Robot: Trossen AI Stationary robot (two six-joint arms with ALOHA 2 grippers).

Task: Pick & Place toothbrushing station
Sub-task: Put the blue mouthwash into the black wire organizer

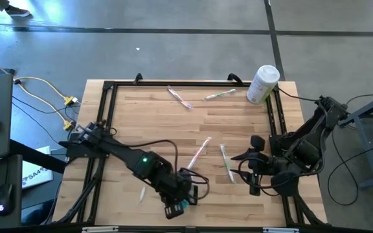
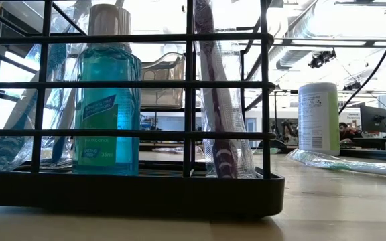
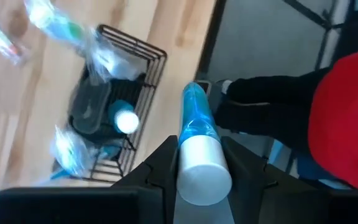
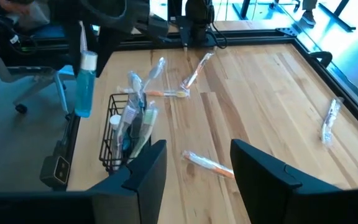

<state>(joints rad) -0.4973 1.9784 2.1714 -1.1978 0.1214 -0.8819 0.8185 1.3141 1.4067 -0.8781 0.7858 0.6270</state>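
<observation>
The toothbrushing station [image 3: 98, 115] is a low black wire rack on a dark base, standing near the table's near edge [image 4: 114, 140]. A blue mouthwash bottle [image 2: 106, 107] and wrapped toothbrushes [image 2: 220, 127] stand upright in it. My left gripper [image 3: 201, 180] is shut on a second blue bottle with a white cap [image 4: 84, 87]. It holds this bottle above the near edge, next to the station. My right gripper [image 4: 194, 168] stands open at the table's right side [image 1: 250, 165], with nothing between its fingers. My left gripper pinches the blue bottle at its white cap end [image 3: 194, 165] between its two fingers. The fingers come slanting down from above. The bottle hangs below them, cap up and near upright [image 4: 89, 62], lifted clear of the table and the station.
Wrapped toothbrushes lie loose on the wood: two at the far side [image 1: 180, 97] [image 1: 219, 95], two in the middle [image 1: 199, 152] [image 1: 226, 162]. A tall white container [image 1: 263, 83] stands at the far right corner. A person in red [image 3: 347, 112] is beyond the near edge.
</observation>
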